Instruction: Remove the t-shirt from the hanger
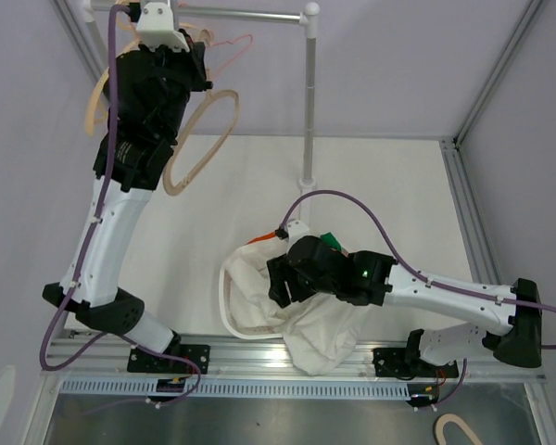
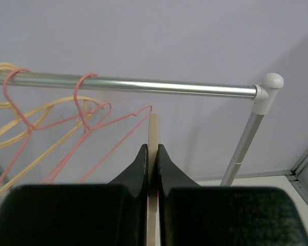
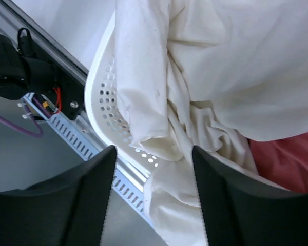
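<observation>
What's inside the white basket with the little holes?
A crumpled cream t-shirt spills over the white perforated basket's rim, beside some red cloth. The basket's bottom is covered.

T-shirt [image 1: 329, 334] in basket [image 1: 225, 297]; hangers [image 2: 87, 76] on rail [image 2: 169, 87] behind.

Parted fingers [image 3: 77, 205] hang above the white t-shirt [image 3: 236, 66] draped over a perforated basket [image 3: 99, 97] rim.

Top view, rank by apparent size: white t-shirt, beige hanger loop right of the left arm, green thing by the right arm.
1. crumpled white cloth t-shirt
2. beige looped hanger; held high, nearer the camera, so it may look oversized
3. small green item, only partly visible
</observation>
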Available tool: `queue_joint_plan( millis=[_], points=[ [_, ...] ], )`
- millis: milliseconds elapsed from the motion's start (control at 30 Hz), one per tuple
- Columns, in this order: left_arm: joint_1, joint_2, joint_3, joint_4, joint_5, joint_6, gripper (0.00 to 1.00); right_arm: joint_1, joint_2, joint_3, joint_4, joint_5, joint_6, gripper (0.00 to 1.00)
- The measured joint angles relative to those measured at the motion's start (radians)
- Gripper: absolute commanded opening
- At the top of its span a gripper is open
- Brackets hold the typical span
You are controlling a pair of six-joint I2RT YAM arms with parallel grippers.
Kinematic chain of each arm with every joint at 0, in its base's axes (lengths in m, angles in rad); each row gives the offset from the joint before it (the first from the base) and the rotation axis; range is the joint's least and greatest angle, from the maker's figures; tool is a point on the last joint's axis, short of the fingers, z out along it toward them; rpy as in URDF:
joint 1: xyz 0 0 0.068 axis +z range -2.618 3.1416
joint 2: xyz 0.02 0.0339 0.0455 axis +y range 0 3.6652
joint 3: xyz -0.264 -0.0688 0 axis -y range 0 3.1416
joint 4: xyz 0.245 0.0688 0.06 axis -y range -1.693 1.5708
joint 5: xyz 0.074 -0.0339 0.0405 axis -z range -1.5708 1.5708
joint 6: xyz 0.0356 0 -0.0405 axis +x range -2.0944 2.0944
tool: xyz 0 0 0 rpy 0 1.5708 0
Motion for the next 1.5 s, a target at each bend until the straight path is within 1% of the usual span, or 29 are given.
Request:
queue_joint_plan(
  millis=[67,233,467,500,700,933,1100,1300,1400,1500],
  points=[
    [0.007,0.017,-0.006,0.023,0.024,0.000,0.01,0.000,-0.002,0.014,-0.015,0.016,-0.001,0.72],
    [0.032,0.096,-0.006,0.099,0.082,0.000,0.01,0.000,-0.051,0.000,-0.046,0.056,-0.002,0.78],
    [0.048,0.205,0.005,0.195,0.100,0.000,0.01,0.000,-0.224,-0.023,-0.022,0.105,-0.002,0.81],
    [0.048,0.215,0.005,0.210,0.100,0.000,0.01,0.000,-0.240,-0.026,-0.021,0.112,-0.003,0.83],
    [0.048,0.225,0.016,0.269,0.100,-0.011,0.01,-0.002,-0.259,-0.054,-0.008,0.144,-0.009,0.86],
    [0.048,0.193,0.022,0.319,0.104,-0.028,0.01,-0.038,-0.252,-0.074,0.006,0.138,-0.026,0.87],
    [0.048,0.185,0.045,0.400,0.087,-0.010,0.01,-0.060,-0.245,-0.080,0.030,0.121,-0.034,0.87],
    [0.066,0.282,0.163,0.488,0.081,0.021,0.01,-0.060,-0.277,-0.106,0.047,0.117,-0.034,0.88],
    [0.089,0.362,0.220,0.487,0.090,0.011,0.01,-0.060,-0.306,-0.108,0.050,0.119,-0.034,0.88],
    [0.102,0.416,0.222,0.469,0.097,0.003,0.01,-0.060,-0.325,-0.108,0.053,0.124,-0.034,0.88]
  ],
)
